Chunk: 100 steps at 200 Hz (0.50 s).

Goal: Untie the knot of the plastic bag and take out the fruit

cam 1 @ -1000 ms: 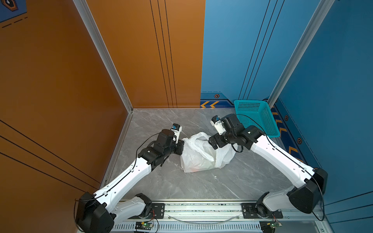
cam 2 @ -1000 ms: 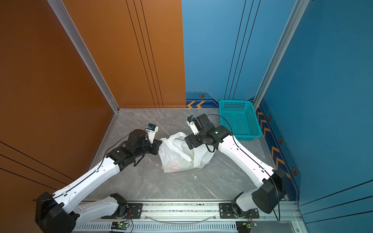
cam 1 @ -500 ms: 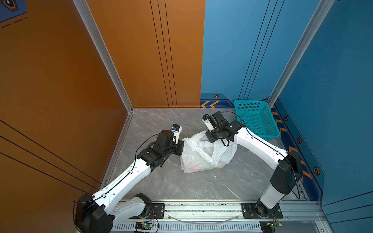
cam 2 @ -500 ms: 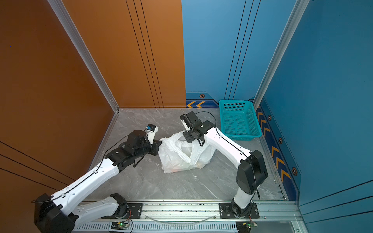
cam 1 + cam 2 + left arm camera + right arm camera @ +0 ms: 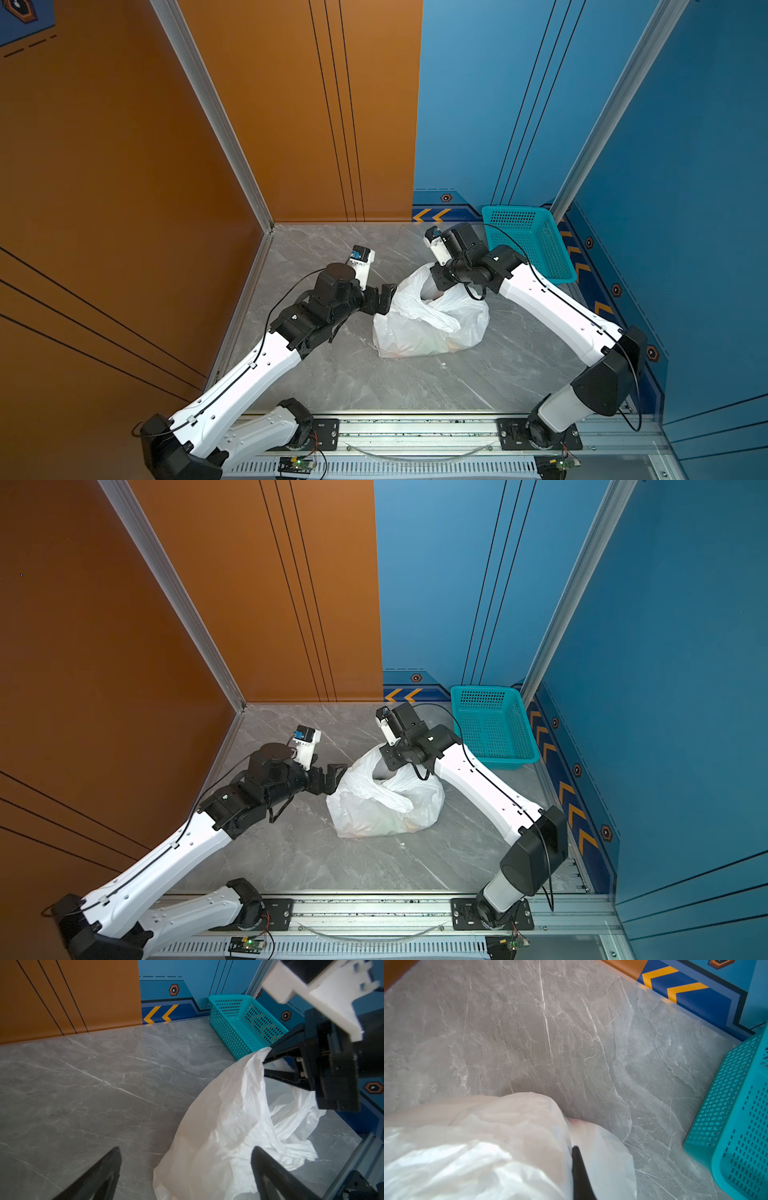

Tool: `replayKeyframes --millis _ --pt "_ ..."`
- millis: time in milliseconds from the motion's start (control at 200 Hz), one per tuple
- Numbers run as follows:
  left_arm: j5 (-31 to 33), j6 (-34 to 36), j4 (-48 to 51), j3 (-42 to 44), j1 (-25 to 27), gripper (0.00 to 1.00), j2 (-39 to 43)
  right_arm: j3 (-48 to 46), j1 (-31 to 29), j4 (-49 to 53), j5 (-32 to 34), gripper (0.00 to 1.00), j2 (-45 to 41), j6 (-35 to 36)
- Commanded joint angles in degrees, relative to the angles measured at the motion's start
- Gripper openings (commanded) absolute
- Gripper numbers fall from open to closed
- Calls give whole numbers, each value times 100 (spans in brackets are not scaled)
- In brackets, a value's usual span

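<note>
Grey marble floor (image 5: pixel 332 374), orange and blue walls — swapped holds on bag (image 5: pixel 428 320) within the last second: let go with left gripper (image 5: pixel 388 298), jaws wide just beside it, clamped right gripper (image 5: pixel 266 1065) onto far rim — left mouth gaping, no knot visible, fruit (image 5: pixel 449 344) still inside.

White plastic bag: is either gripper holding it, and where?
Right gripper is shut on the thin white plastic bag, at the rim beside its open mouth; left gripper stands open, holding nothing.

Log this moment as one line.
left gripper: open, beside plastic bag | right gripper: shut on bag rim | bag mouth: open, fruit inside | teal basket: empty
</note>
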State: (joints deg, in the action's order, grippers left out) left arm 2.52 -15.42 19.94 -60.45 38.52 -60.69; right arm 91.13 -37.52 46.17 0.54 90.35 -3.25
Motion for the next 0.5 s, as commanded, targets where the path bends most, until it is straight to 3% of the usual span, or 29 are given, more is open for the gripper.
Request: replayKeyframes --millis 0,255,330,496 --pt "77 -81 6 -443 345 98 -465 258 -53 281 -273 0 -88 -245" --pt "239 -103 -327 -941 908 98 -1482 298 -83 319 -373 0 -238 -435" --pt "656 -128 -214 -995 1006 98 -1648 267 -78 321 -352 0 -343 -475" --pt "2237 -324 275 -959 1099 98 -1779 214 -33 330 -511 0 -646 -558"
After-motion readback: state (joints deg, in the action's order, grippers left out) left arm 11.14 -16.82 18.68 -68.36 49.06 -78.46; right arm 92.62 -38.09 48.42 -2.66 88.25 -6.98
